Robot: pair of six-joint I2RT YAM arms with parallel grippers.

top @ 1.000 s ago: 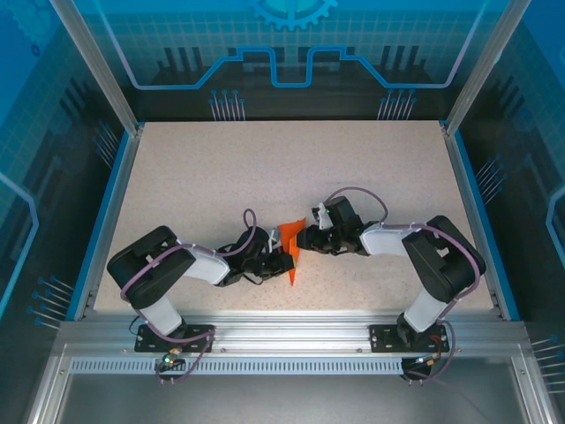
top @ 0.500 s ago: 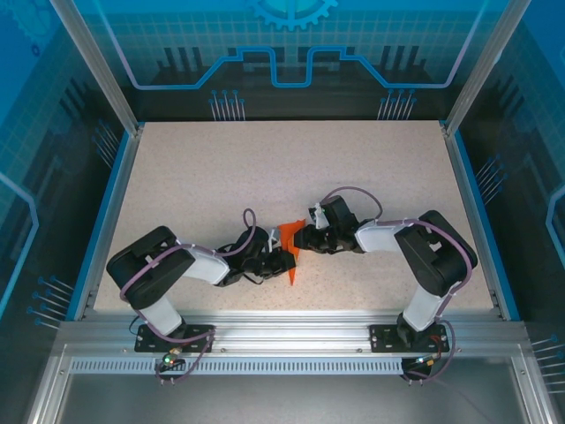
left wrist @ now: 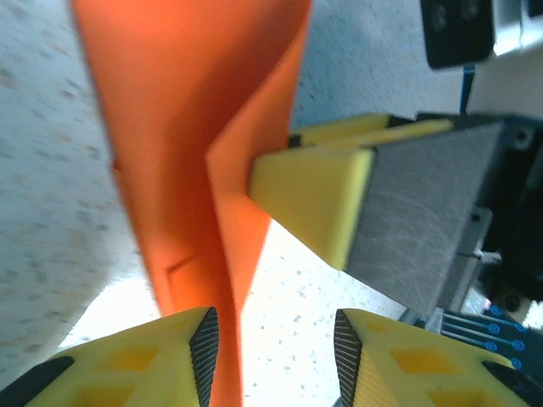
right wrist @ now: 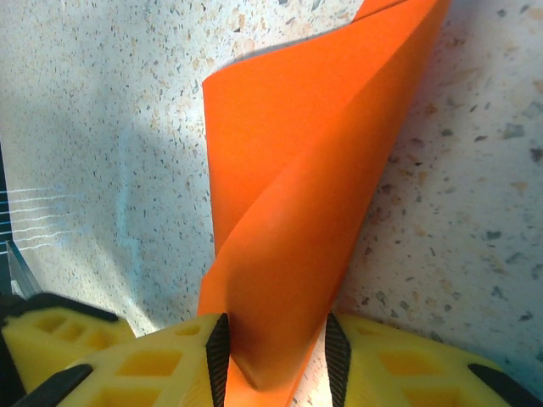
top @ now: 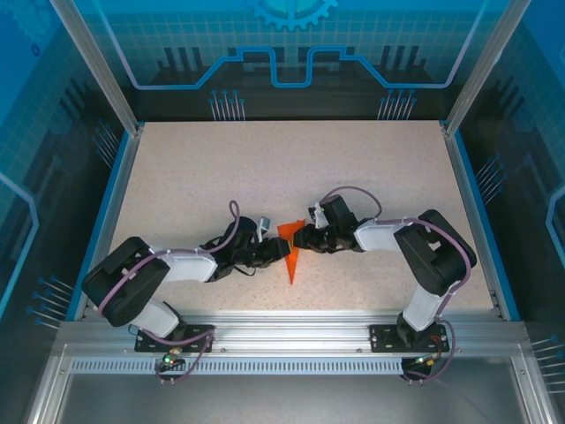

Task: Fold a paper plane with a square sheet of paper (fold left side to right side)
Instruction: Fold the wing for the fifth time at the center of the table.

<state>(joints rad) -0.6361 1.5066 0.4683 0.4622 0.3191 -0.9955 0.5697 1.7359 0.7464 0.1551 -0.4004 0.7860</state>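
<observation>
The square sheet of paper (top: 290, 256) is bright orange and creased into a narrow shape, its point toward the near edge, at the table's middle. My right gripper (top: 304, 237) is shut on its upper right part; in the right wrist view the curled paper (right wrist: 297, 195) fills the gap between the pads of the right gripper (right wrist: 276, 348). My left gripper (top: 275, 254) sits just left of the paper, open. In the left wrist view the paper (left wrist: 195, 144) runs along the left pad, and the left gripper (left wrist: 276, 348) has bare table in its gap. The right gripper's yellow finger (left wrist: 314, 203) presses the paper's edge.
The speckled beige table (top: 221, 177) is bordered by blue rails (top: 115, 203) and aluminium posts. Both arms reach inward from the near edge and meet at the centre, close together.
My left gripper has opened and let go of the paper, and its arm has risen slightly. The right gripper keeps its grip and has edged slightly left.
</observation>
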